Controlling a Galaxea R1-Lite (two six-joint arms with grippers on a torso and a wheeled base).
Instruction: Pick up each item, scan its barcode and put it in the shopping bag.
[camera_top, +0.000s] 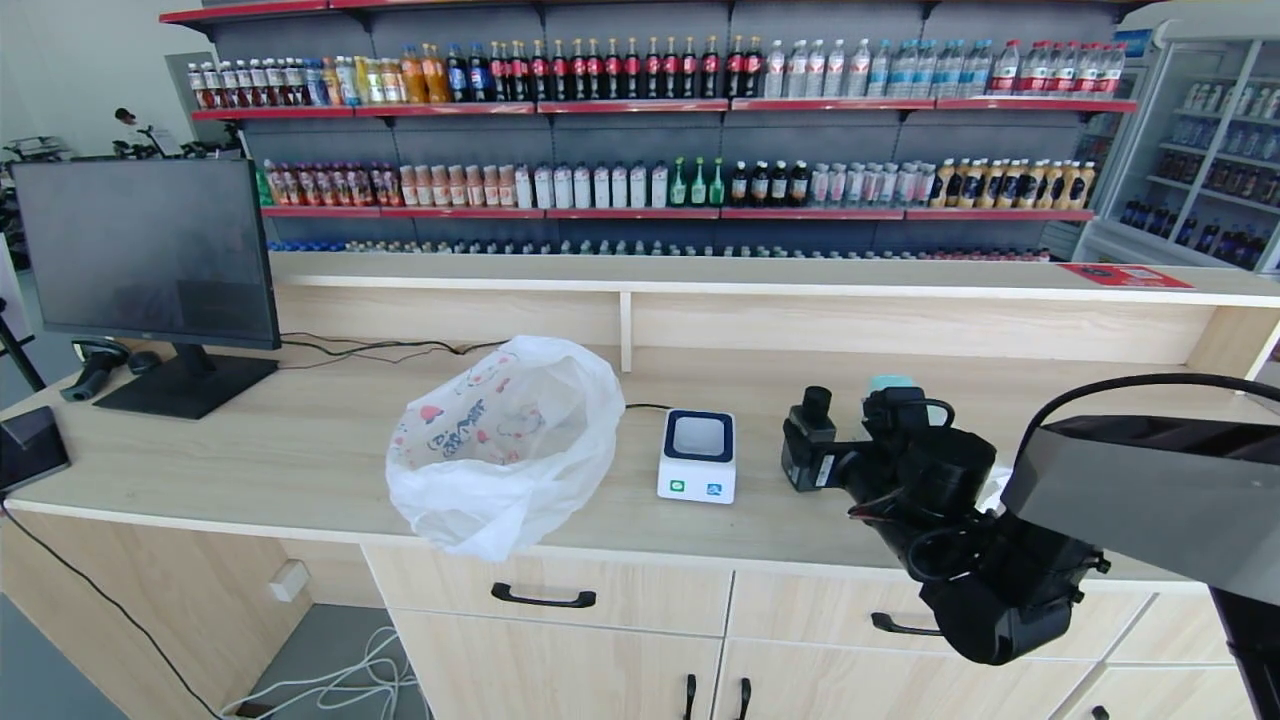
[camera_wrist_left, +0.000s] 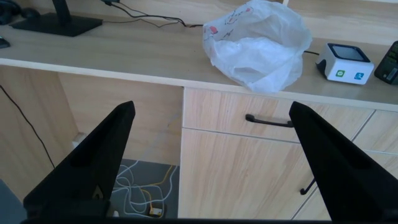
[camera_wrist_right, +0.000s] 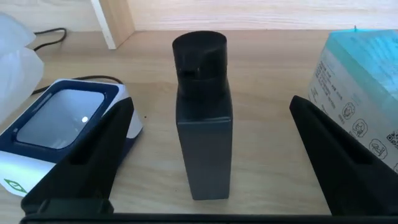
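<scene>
Standing upright on the table (camera_top: 300, 440) just right of the scanner (camera_top: 697, 455), the dark bottle (camera_wrist_right: 204, 143) looks rigid, smooth and tip-prone, so with your right tool (camera_wrist_right: 211, 106) spread apart around it, not touching, grip its flat-sided body low, not the round cap.

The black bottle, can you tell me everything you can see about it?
The black bottle looks like dark matte plastic, with a square body and a round cap. It stands upright on the wooden counter. The right gripper faces it, jaws open, not touching. A white scanner sits to one side, a teal pack to the other.
</scene>
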